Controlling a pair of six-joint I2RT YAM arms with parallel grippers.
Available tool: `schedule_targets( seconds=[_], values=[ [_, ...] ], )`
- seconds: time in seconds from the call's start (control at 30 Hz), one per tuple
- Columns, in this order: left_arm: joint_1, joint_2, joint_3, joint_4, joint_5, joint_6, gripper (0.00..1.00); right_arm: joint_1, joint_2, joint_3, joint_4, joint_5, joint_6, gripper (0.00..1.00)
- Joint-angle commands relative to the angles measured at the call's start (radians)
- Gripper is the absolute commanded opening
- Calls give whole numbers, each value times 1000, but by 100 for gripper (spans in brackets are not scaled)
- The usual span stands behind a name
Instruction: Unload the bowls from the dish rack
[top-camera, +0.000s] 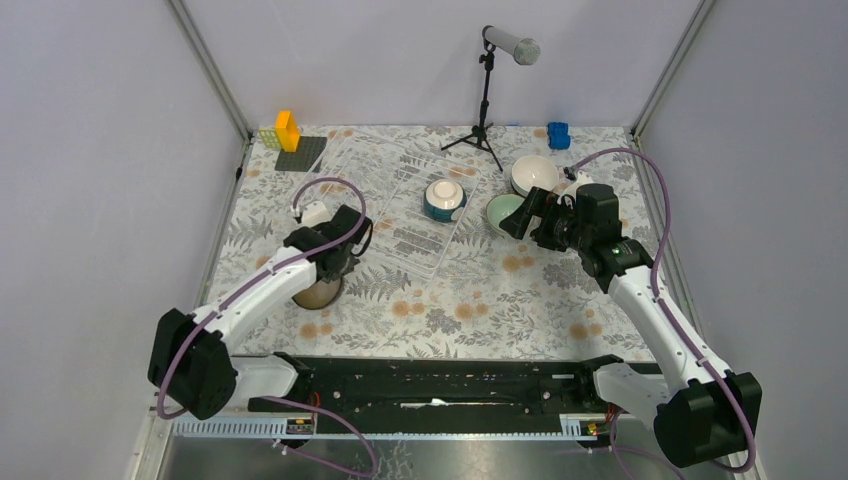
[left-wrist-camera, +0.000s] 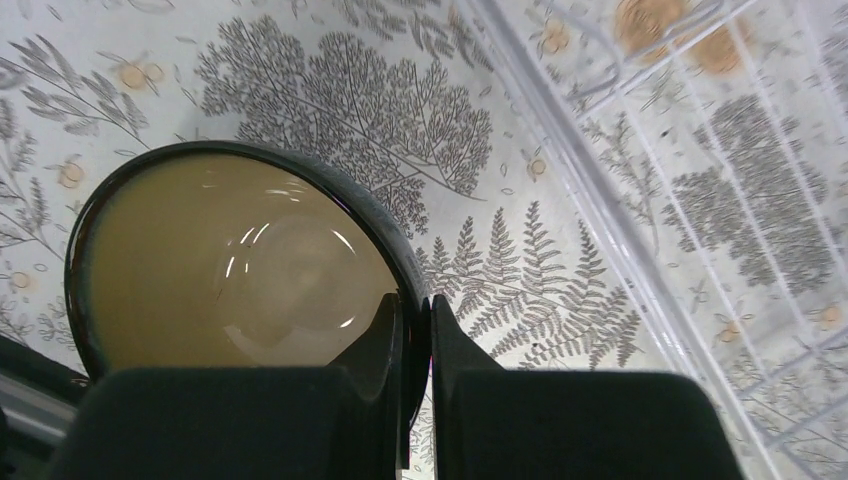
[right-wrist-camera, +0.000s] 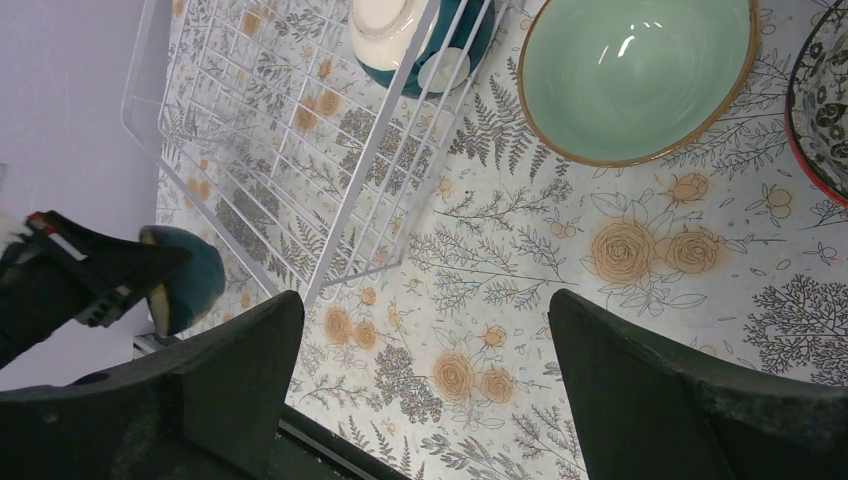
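My left gripper (left-wrist-camera: 428, 312) is shut on the rim of a bowl (left-wrist-camera: 240, 270) with a tan inside and a dark rim. That bowl (top-camera: 322, 293) is low over the table, left of the clear dish rack (top-camera: 385, 180); its outside is teal (right-wrist-camera: 190, 280). A dark teal bowl (top-camera: 444, 199) lies upside down in the rack (right-wrist-camera: 300, 150), also seen from the right wrist (right-wrist-camera: 420, 35). A pale green bowl (right-wrist-camera: 635, 75) sits upright on the table right of the rack. My right gripper (right-wrist-camera: 425, 330) hangs open and empty just near of it (top-camera: 520, 215).
A white bowl (top-camera: 534, 175) sits behind the green one; a red-rimmed patterned bowl (right-wrist-camera: 825, 100) shows at the right wrist view's edge. A microphone stand (top-camera: 485, 100), a black gridded mat (top-camera: 302, 153) with a yellow block, and a blue block (top-camera: 558, 135) line the back.
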Motion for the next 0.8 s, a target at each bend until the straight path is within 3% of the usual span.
schedule_targets(
  seconds=[0.0, 0.3, 0.4, 0.47, 0.5, 0.7, 0.77],
  values=[
    [-2, 35, -31, 139, 9, -20, 0, 3, 2, 7, 31, -15, 1, 100],
    [-4, 156, -72, 161, 24, -80, 1, 3, 66, 34, 0, -8, -6, 100],
    [-4, 174, -74, 160, 27, -76, 15, 4, 85, 47, -8, -19, -15, 100],
    [-4, 168, -76, 159, 27, -75, 44, 9, 106, 65, -29, 7, -26, 100],
    [-4, 160, -78, 162, 30, -70, 52, 17, 123, 84, -45, 21, -35, 100],
    [-5, 48, -51, 159, 63, 47, 57, 122, 239, 212, -77, 43, -53, 96],
    [-5, 1, -40, 161, 81, 97, 57, 178, 274, 258, -83, 127, -64, 94]
  ],
)
